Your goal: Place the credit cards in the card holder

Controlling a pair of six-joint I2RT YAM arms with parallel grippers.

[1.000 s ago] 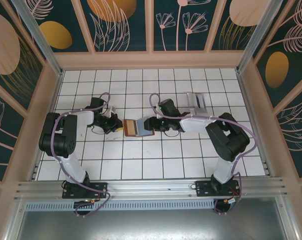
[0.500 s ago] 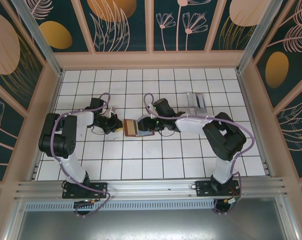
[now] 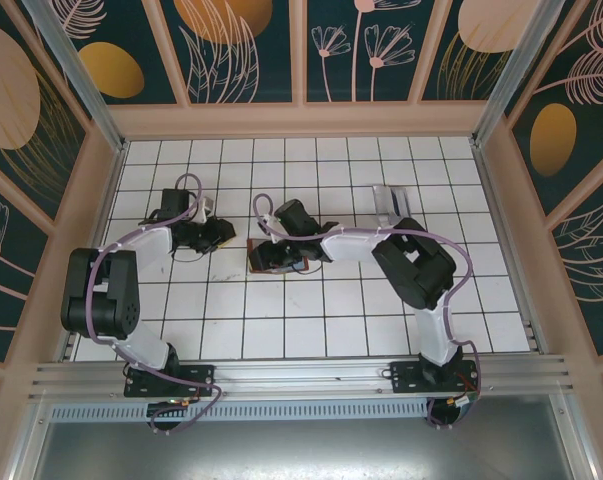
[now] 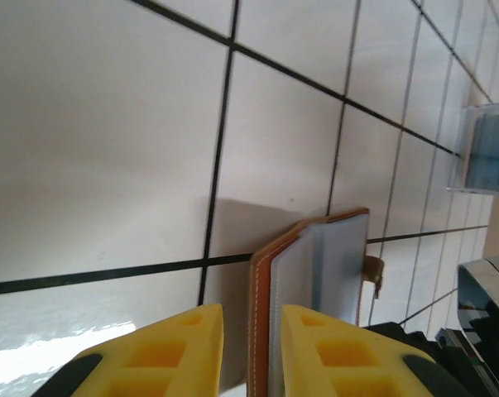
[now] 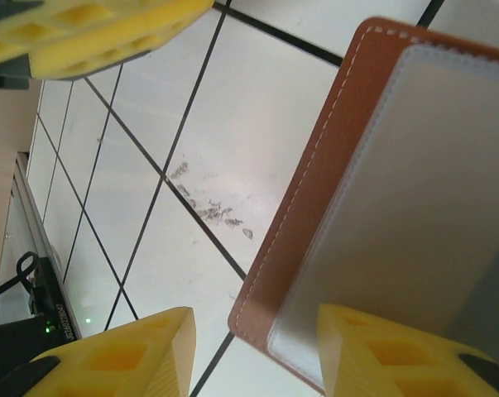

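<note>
White tiled tabletop (image 3: pixel 331 320): the left gripper (image 4: pixel 253 327) has just parted its jaws and backed off the card holder (image 5: pixel 314 190), which lies flat beneath the right gripper (image 5: pixel 257 331), whose jaws stand apart astride one corner. Judged: the holder is released for loading. The remaining credit cards (image 3: pixel 390 204) sit well apart, and the right arm overhangs the holder.

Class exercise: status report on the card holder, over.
Both grippers open: left gripper clear, right gripper over card holder. Holder flat on tiles. Nothing blocking.
</note>
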